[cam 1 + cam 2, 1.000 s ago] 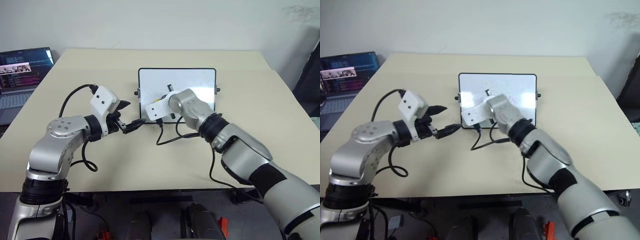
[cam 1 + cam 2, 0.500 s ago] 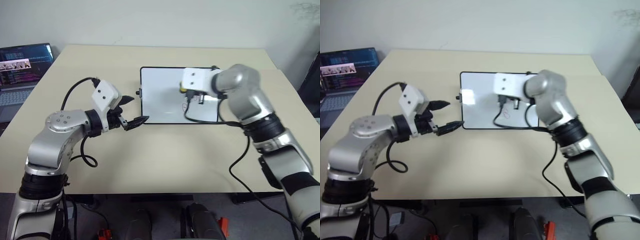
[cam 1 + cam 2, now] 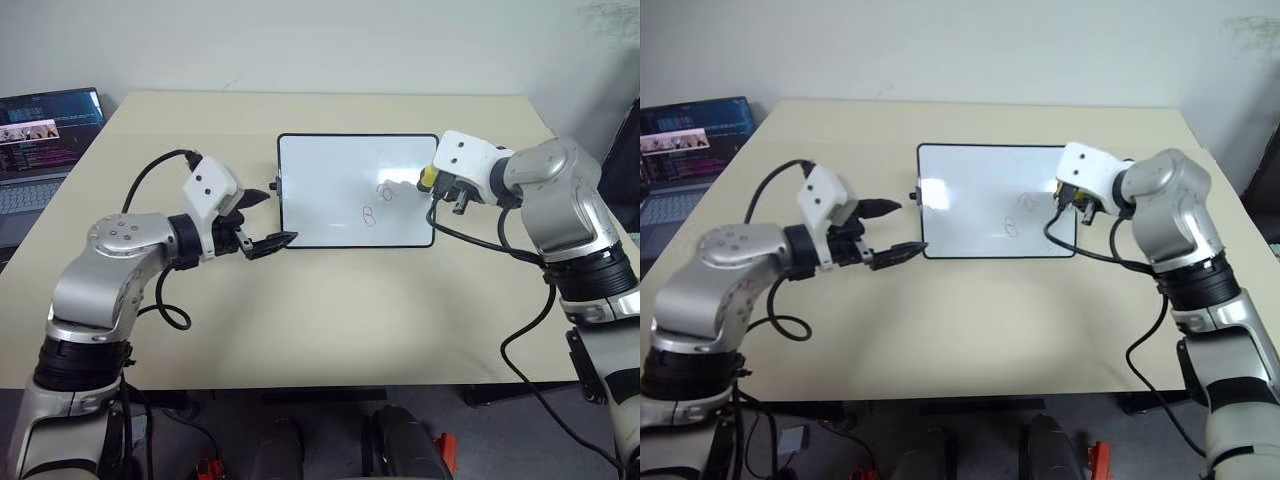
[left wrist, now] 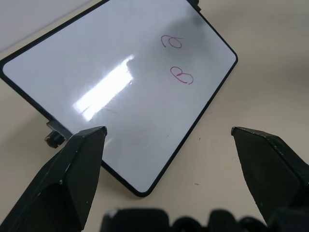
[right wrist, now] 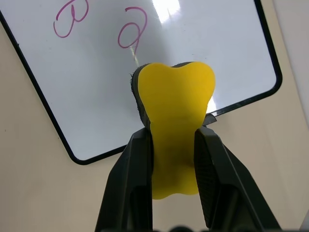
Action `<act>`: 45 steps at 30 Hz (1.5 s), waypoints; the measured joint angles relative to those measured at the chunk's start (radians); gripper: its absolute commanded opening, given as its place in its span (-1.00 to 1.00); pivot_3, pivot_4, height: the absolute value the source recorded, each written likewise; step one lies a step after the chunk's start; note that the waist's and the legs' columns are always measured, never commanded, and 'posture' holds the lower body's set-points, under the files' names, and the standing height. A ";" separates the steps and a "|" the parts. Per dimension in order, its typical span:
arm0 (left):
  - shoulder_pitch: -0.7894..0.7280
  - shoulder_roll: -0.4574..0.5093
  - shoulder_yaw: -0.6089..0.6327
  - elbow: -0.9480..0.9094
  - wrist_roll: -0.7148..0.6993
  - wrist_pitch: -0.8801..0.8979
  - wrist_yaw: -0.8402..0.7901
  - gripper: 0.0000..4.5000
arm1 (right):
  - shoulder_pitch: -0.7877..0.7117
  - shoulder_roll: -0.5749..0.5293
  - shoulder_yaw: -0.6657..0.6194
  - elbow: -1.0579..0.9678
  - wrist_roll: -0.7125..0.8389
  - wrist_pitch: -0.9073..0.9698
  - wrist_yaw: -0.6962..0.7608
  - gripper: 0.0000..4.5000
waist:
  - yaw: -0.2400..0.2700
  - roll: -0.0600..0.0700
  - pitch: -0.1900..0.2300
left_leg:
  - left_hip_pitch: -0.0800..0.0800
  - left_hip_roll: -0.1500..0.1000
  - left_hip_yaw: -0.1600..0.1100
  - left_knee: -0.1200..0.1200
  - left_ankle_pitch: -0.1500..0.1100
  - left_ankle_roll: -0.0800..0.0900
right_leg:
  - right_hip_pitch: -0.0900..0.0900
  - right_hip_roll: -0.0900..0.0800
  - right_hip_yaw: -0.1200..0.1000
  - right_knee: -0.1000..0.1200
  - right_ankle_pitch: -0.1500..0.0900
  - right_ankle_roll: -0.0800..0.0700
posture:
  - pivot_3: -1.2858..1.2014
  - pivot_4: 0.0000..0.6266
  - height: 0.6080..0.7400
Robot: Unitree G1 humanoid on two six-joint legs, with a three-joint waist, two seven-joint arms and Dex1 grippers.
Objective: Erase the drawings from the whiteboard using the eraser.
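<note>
Eraser (image 5: 175, 126) clamped in my right gripper (image 3: 440, 180) – drawings (image 3: 377, 203) lie just left of it; left gripper (image 3: 268, 218) gapes empty, farther off.

my left tool (image 3: 262, 218) hangs with fingers spread wide, arm bent; my right tool (image 5: 172, 145) is pinched tight, wrist angled down.
</note>
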 measured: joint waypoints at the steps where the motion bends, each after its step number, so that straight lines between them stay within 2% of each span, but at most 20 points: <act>1: 0.000 0.002 0.000 0.000 -0.001 0.000 -0.001 1.00 | 0.000 0.000 -0.007 -0.003 0.006 0.007 -0.002 -0.63 | 0.000 0.000 0.000 | 0.000 0.000 0.000 0.000 0.000 0.000 | 0.000 0.000 0.000 0.000 0.000 0.000 | 0.03 -0.52 1.00; 26: 0.009 0.029 0.003 -0.013 -0.007 0.014 0.004 1.00 | 0.000 -0.027 -0.017 0.005 0.155 0.046 -0.063 -0.63 | 0.000 0.000 0.000 | 0.000 0.000 0.000 0.000 0.000 0.000 | 0.000 0.000 0.000 0.000 0.000 0.000 | 0.03 -0.52 1.00; 45: 0.002 0.027 0.003 -0.013 -0.006 0.015 0.003 1.00 | 0.012 -0.072 -0.025 0.013 0.199 0.059 -0.092 -0.63 | 0.000 0.000 0.000 | 0.000 0.000 0.000 0.000 0.000 0.000 | 0.000 0.000 0.000 0.000 0.000 0.000 | 0.03 -0.52 1.00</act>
